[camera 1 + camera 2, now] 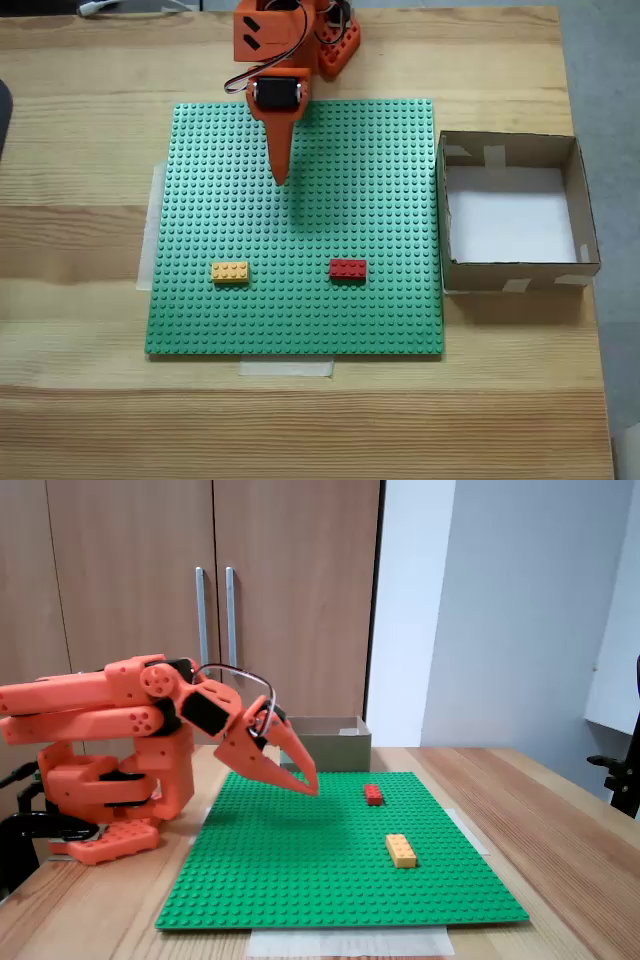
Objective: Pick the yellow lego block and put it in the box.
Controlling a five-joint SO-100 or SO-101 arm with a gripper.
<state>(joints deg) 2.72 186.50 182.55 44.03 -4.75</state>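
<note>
- Yellow lego block (230, 271) on the green baseplate (300, 320), near its front edge; red brick (348, 268) well apart to its right.
- Cardboard box (515, 272) on the tabletop (80, 400), touching the baseplate's right edge.
- Orange arm's hand (281, 178) closed, empty, tip hanging above the baseplate's far half.

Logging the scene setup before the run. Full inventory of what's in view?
yellow lego block: 1, yellow-orange, on the baseplate, left of the red brick in the top-down fixed view
red brick: 1, red, on the baseplate, nearer the box
box: 1, brown cardboard, white inside, beside the baseplate's right edge
baseplate: 1, green, studded, taped to the table
table: 1, light wood
cupboard doors: brown, behind the table
arm: 1, orange
pincer: 1, orange, shut, above the baseplate, apart from both bricks
</note>
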